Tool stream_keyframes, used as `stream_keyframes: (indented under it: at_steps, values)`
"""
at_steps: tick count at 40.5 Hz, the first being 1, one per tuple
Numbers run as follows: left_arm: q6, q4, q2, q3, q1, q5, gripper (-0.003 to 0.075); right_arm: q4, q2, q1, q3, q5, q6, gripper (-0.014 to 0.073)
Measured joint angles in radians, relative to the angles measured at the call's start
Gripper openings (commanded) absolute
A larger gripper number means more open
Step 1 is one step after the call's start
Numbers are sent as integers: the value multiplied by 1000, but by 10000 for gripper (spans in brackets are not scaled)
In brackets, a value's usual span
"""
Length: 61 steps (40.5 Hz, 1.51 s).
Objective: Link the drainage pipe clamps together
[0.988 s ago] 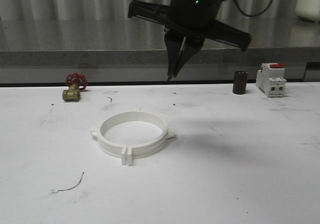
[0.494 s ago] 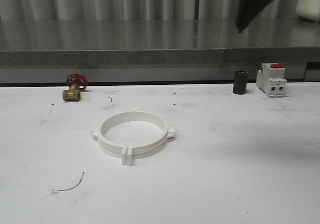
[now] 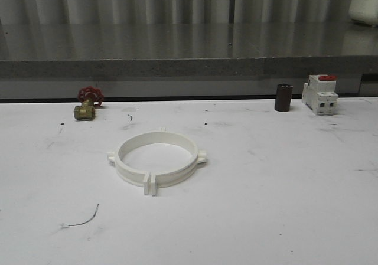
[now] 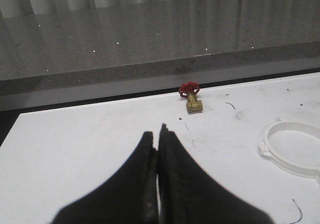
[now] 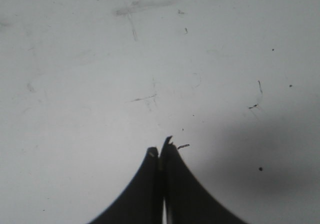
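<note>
The two clamps (image 3: 156, 163) lie flat on the white tabletop (image 3: 283, 206), left of centre in the front view. They are joined into one closed ring, with a pair of flat tabs pressed together at the near side and another small tab showing at the far side. A lug sticks out on each flank of the ring. Nothing touches the ring.

Along the far edge of the tabletop, well apart from the ring, stand a brass valve (image 3: 86, 107) with a red handwheel to the left, a dark cylinder (image 3: 283, 97) to the right, and a white breaker (image 3: 321, 94) with a red top just beside the cylinder. A thin curved dark scuff is on the near left of the tabletop.

In the left wrist view, the left tool (image 4: 158, 134) hangs above bare tabletop with its fingers pressed together and nothing between them. The valve sits beyond it, and part of the ring shows off to one side, well apart from the fingers.

In the right wrist view, the right tool (image 5: 160, 148) is likewise closed on nothing, its tips meeting over scuffed white tabletop with small dark specks.
</note>
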Motion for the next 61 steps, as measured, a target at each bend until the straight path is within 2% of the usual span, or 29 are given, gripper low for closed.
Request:
stream_keyframes:
  at_steps: [14, 27, 33, 61]
  values:
    - [0, 0, 0, 0, 0, 0, -20, -39, -478, 10, 382, -288, -181, -114]
    - [0, 0, 0, 0, 0, 0, -20, -82, -883, 10, 579, -399, -192, -114]
    - [0, 0, 0, 0, 0, 0, -20, -82, -940, 10, 587, -438, -192, -114]
    - [0, 0, 0, 0, 0, 0, -20, -84, -942, 10, 591, -440, -196, -114]
